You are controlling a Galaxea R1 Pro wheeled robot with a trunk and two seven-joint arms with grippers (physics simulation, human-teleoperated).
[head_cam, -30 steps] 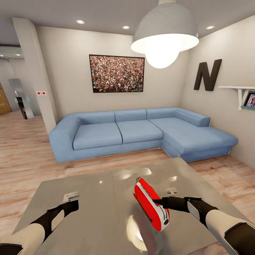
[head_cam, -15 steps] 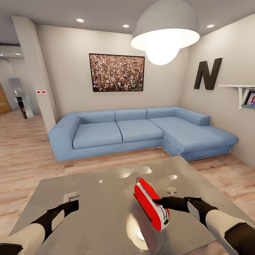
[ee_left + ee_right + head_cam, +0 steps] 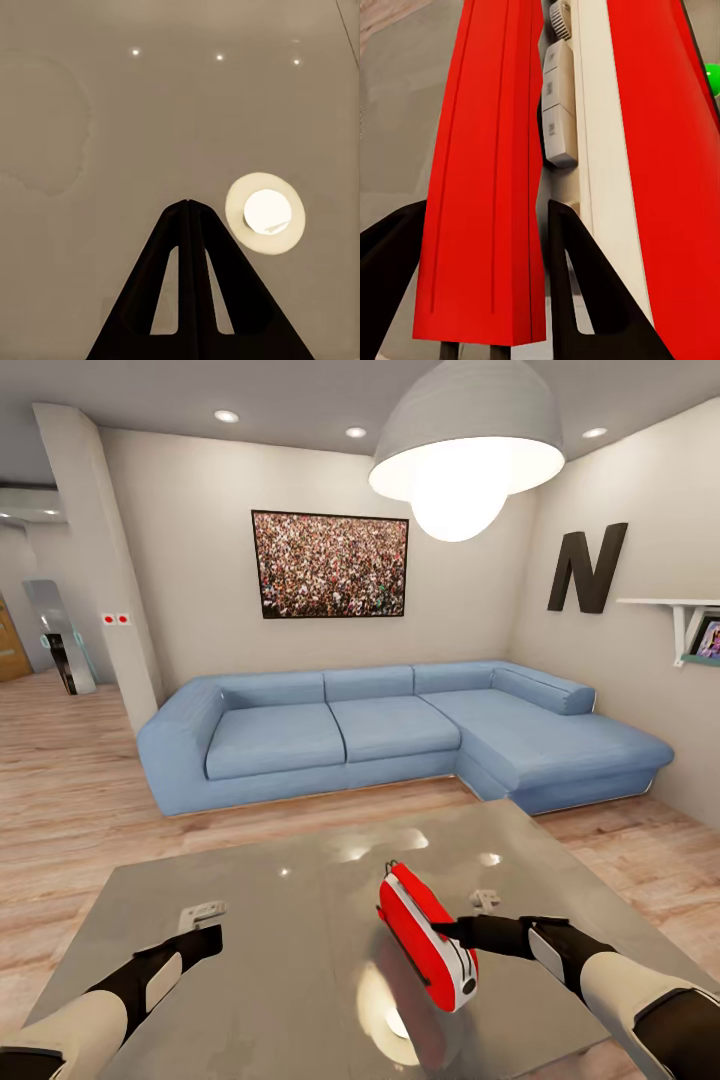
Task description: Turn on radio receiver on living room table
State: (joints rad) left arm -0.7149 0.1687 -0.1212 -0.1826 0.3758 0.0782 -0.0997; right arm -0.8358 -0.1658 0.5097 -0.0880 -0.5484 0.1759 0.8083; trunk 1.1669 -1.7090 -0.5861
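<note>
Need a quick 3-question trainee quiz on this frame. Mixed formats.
1. True or false: the left claw is shut.
2. What does the right claw have between its fingers?
A. the sofa cushion
B. the radio receiver's red handle
C. nothing
3. Fill in: the radio receiver is held above the glossy grey ____.

Key: 1 true; 2 B; 3 table.

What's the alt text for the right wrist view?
Close-up of the red radio: its handle sits between the two dark fingers of the right gripper. Beside the handle, the white side carries small grey buttons.
</note>
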